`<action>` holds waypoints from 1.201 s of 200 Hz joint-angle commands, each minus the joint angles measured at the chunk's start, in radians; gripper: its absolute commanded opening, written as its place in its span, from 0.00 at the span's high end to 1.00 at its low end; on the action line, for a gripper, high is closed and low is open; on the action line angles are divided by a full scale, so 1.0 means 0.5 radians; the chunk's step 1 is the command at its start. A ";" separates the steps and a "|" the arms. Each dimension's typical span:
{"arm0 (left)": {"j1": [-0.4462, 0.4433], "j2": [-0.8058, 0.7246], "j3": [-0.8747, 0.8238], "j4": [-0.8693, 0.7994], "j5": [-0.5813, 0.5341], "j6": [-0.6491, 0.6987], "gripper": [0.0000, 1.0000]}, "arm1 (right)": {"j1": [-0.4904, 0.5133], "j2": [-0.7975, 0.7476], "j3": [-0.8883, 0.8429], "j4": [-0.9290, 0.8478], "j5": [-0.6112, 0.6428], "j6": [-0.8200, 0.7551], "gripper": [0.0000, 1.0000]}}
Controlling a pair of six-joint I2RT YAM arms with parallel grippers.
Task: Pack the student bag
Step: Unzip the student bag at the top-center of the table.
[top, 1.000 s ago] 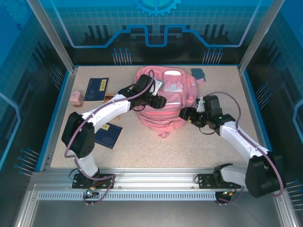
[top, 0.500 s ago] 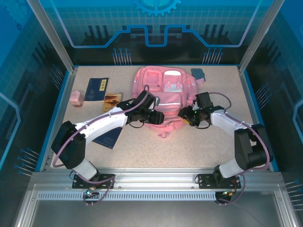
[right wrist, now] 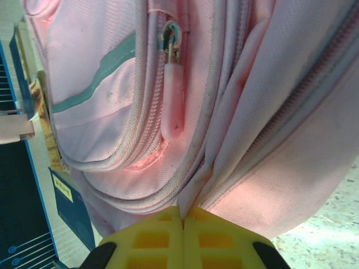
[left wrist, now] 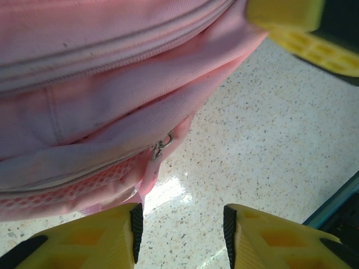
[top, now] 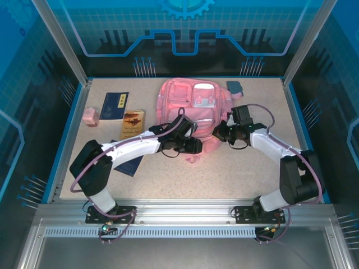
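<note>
Right gripper [right wrist: 183, 217] was clamped shut, pads flush, and a fold of the bag [top: 171, 103] looked nipped at the tips. Bag lay flat mid-table toward the far edge, long axis running near-to-far, top end away from the arm bases. Right gripper was on the bag's right flank near the lower end, pointing left into it. A zip pull [right wrist: 174, 112] sat just beyond its tips, apart from them. Left gripper [left wrist: 179, 227] was partly open with nothing between the fingers, only bare table [left wrist: 269, 140]. It hung at the bag's near-left corner, with the mesh side pocket just beside 1 finger. So the bag sat between the 2 grippers, both at its near end. The loose items, 3 books [top: 115, 105] and a pink block [top: 91, 116], were all left of the bag, well apart from the right arm. My read: right pins the fabric, and left is the nearer arm for the zip or the books. Risk: a thin pinch could slip if the bag gets tugged along its axis.
</note>
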 commanded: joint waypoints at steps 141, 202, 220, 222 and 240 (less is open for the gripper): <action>-0.039 0.190 0.030 0.184 -0.282 -0.009 0.68 | 0.061 -0.132 0.127 0.098 -0.171 -0.042 1.00; -0.050 0.220 0.004 0.271 -0.345 -0.034 0.81 | 0.063 -0.132 0.103 0.148 -0.213 0.019 1.00; -0.054 0.211 -0.004 0.228 -0.419 -0.020 0.90 | 0.060 -0.144 0.105 0.084 -0.136 -0.016 1.00; -0.054 0.207 -0.005 0.222 -0.433 -0.019 0.91 | 0.061 -0.144 0.108 0.073 -0.124 -0.022 1.00; -0.055 0.166 -0.034 0.166 -0.521 0.015 1.00 | 0.055 -0.166 0.111 -0.017 -0.002 -0.064 1.00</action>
